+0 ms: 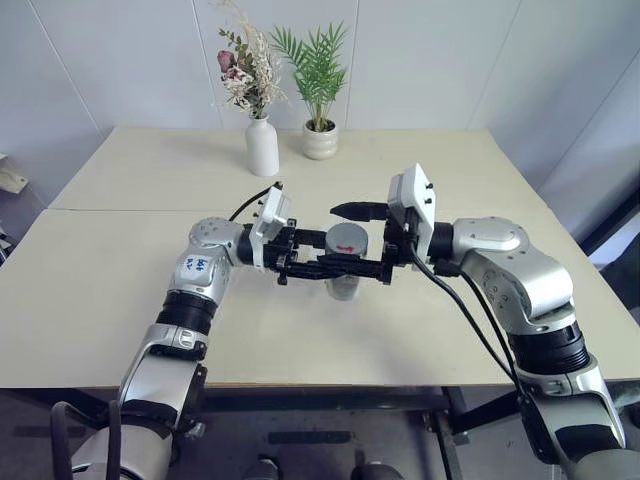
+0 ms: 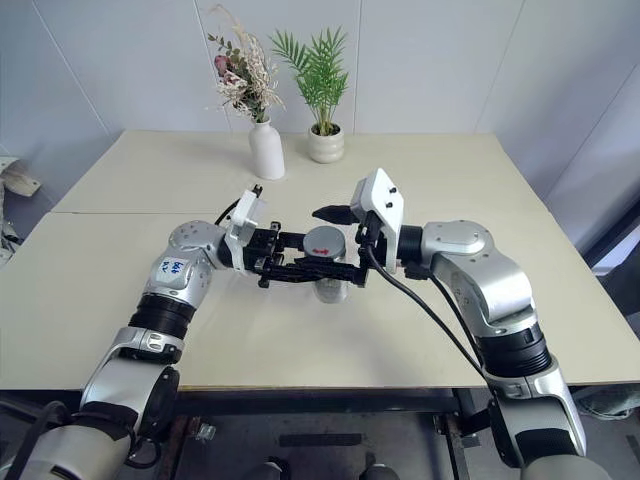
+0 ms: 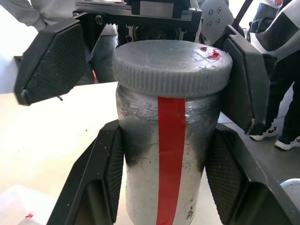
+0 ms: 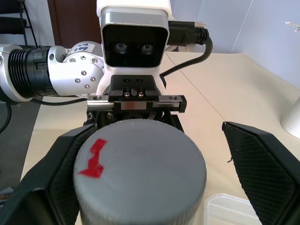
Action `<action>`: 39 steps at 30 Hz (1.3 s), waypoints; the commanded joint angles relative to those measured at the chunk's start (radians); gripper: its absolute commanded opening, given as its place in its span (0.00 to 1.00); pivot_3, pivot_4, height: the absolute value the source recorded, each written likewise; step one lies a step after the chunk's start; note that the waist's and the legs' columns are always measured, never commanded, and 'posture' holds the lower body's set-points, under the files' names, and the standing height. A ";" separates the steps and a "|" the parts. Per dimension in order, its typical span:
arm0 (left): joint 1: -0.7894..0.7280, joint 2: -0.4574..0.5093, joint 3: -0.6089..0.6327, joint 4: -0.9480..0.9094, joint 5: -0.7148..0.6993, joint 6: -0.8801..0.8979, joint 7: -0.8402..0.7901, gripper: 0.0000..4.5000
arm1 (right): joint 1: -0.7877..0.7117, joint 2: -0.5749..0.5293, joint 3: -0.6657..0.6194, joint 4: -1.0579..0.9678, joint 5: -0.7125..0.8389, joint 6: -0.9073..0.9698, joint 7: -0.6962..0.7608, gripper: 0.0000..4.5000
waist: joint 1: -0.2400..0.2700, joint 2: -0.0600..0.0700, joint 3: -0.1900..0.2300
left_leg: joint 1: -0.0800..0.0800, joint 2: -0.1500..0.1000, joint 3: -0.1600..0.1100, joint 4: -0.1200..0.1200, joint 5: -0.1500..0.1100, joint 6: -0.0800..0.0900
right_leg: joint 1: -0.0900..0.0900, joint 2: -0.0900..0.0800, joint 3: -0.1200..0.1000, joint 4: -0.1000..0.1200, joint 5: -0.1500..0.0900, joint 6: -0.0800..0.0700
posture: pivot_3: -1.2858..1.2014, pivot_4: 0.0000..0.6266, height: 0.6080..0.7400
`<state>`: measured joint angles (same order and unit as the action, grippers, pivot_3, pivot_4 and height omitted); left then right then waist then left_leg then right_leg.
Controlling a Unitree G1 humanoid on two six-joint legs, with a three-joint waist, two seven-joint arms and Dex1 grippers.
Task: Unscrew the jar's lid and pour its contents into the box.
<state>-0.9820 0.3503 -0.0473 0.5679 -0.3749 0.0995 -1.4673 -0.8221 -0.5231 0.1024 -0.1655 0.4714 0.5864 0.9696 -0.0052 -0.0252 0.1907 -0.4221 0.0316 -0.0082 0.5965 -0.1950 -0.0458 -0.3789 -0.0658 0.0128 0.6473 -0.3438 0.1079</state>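
Observation:
The silvery-grey jar (image 1: 346, 278) with a red stripe (image 3: 169, 154) is upright above the table. My left gripper (image 1: 338, 270) is shut on its body, one pad (image 3: 108, 173) on each side. The grey ribbed lid (image 3: 171, 63), marked with a red scrap (image 4: 93, 161), sits on the jar. My right gripper (image 1: 336, 240) comes in from the opposite side, open. Its fingers (image 3: 51, 61) flank the lid, one with a clear gap, the other close to the rim. A corner of the clear plastic box (image 4: 234, 210) lies on the table below the jar.
At the far side of the beige table (image 1: 120, 290) stand a white vase (image 1: 262, 147) of dried flowers and a white pot (image 1: 320, 140) with a green plant. The table's front edge runs just under my arms.

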 commanded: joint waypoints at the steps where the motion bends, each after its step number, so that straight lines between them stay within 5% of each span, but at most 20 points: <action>1: 0.004 0.015 0.015 -0.034 -0.011 -0.006 -0.008 0.47 | -0.023 -0.035 -0.073 -0.021 0.018 -0.017 -0.003 0.99 | 0.000 0.000 0.000 | 0.000 0.000 0.000 0.000 0.000 0.000 | 0.000 0.000 0.000 0.000 0.000 0.000 | 0.52 0.24 1.00; 19: 0.026 0.034 0.024 -0.013 0.003 -0.027 0.002 0.47 | 0.119 -0.176 -0.157 -0.202 0.156 0.081 0.002 0.99 | -0.001 0.000 0.000 | 0.000 0.000 0.000 0.000 0.000 0.000 | 0.000 0.000 0.001 0.000 0.000 0.000 | 0.52 0.24 1.00; 39: -0.030 -0.016 0.004 0.032 0.015 -0.049 -0.040 0.47 | -0.007 -0.016 -0.022 -0.070 0.104 0.018 -0.020 0.99 | 0.001 0.000 0.000 | 0.000 0.000 0.000 0.001 0.000 0.000 | 0.000 0.001 0.002 0.000 0.000 0.000 | 0.52 0.24 1.00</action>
<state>-0.9802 0.3338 -0.0467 0.6065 -0.3542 0.0636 -1.4991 -0.8021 -0.5421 0.0823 -0.2264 0.5772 0.6310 0.9400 -0.0042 -0.0250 0.1908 -0.4222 0.0319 -0.0078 0.5980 -0.1951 -0.0457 -0.3788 -0.0648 0.0145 0.6477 -0.3438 0.1079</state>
